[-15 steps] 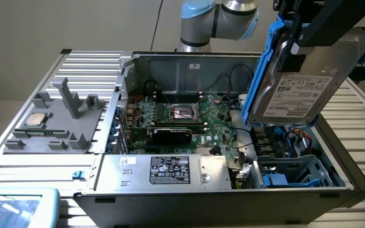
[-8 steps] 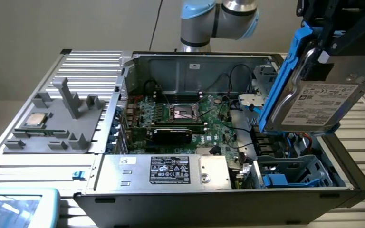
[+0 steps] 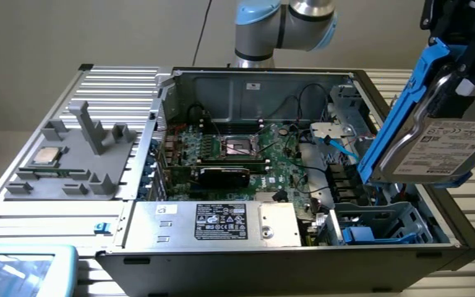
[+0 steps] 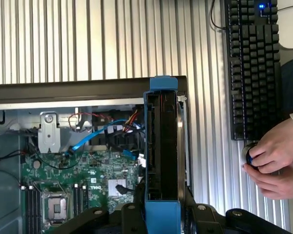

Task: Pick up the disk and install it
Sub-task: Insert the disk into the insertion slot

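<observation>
**Robot Holds the Disk Over the Open Computer**

The gripper (image 4: pixel 162 214) is clamped on the disk (image 3: pixel 440 148), with one black finger (image 4: pixel 132 214) on each flat side. The disk is up in the air at the exterior view's right, over the right side of the open computer (image 3: pixel 254 260). It touches nothing but the gripper.

The disk is a flat grey metal box. It has a white label with small black words on its wide face. A blue plastic frame (image 3: pixel 394 117) runs around it, and a blue tab sticks out at each end. In the exterior view it stands on its edge and leans a bit, with the label facing the camera. In the wrist view its thin edge shows, dark in the middle with blue at both ends.

Inside the computer lies a green board (image 3: pixel 246 154) with many wires. A silver box (image 3: pixel 213 223) with a black sticker sits near the front wall. A cage (image 3: pixel 386 223) with a blue part inside sits in the corner just below the disk.

On the ribbed metal table (image 4: pixel 112 39) lies a black keyboard (image 4: pixel 256 73). Beside it, a person's hands (image 4: pixel 276 156) rest on a small round thing.
</observation>
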`<state>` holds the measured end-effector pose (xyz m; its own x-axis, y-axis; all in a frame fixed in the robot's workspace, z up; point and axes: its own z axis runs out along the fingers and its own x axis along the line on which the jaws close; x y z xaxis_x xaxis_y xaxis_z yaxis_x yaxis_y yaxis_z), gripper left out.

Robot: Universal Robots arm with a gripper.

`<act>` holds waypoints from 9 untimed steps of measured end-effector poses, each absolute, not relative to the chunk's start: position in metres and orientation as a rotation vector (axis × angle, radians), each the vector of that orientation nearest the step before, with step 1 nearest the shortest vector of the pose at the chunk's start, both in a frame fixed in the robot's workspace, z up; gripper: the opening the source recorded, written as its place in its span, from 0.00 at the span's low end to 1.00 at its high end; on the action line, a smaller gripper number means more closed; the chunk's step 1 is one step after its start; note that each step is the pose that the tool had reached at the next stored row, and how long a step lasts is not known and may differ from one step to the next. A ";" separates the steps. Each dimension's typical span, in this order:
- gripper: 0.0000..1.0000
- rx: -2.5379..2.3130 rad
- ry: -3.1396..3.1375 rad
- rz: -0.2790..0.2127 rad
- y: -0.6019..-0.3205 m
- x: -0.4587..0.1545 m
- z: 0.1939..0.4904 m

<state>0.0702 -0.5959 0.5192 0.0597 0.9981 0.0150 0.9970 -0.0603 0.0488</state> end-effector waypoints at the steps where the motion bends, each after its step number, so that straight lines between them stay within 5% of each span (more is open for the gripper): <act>1: 0.37 2.268 2.136 0.069 -0.598 0.072 0.519; 9: 0.37 2.268 2.136 0.069 -0.599 0.072 0.519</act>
<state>0.0720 -0.5989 0.5191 0.0597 0.9981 0.0150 0.9970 -0.0604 0.0488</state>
